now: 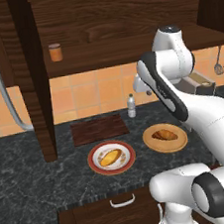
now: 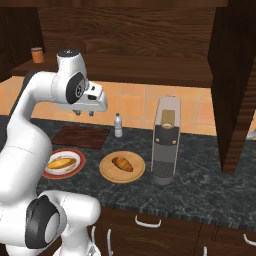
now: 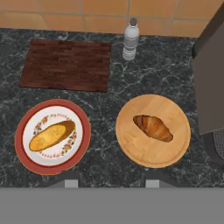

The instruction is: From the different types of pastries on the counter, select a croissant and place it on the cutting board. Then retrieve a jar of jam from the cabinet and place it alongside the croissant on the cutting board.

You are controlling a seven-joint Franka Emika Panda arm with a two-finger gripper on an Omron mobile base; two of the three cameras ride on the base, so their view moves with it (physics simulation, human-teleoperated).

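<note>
We're right at the opening step here: picking the croissant from the two pastries. It lies on the round tan plate, brown and ridged, on the dark counter. Just beside it to the left in the hand view sits the yellow-orange oblong pastry on its red-rimmed plate, and that's the one to leave alone.

The hand hangs high above the counter, well apart from everything, looking straight down over both plates. Its fingers are spread wide and there's nothing between them, nothing touched. The fingertips peek up at the bottom of the hand view, roughly between the two plates.

So what does the next move call for? By my reading, the hand needs to keep its fingers open, shift over toward the tan plate and drop down onto the croissant, lining up across its narrow body.

The cutting board waits bare behind the red-rimmed plate, near the tiled wall, with a small clear bottle just beside its right corner. That bottle wants a bit of care on the carry across.

And for later: the jar of jam stands on the shelf of the cabinet, whose door is swung open.
</note>
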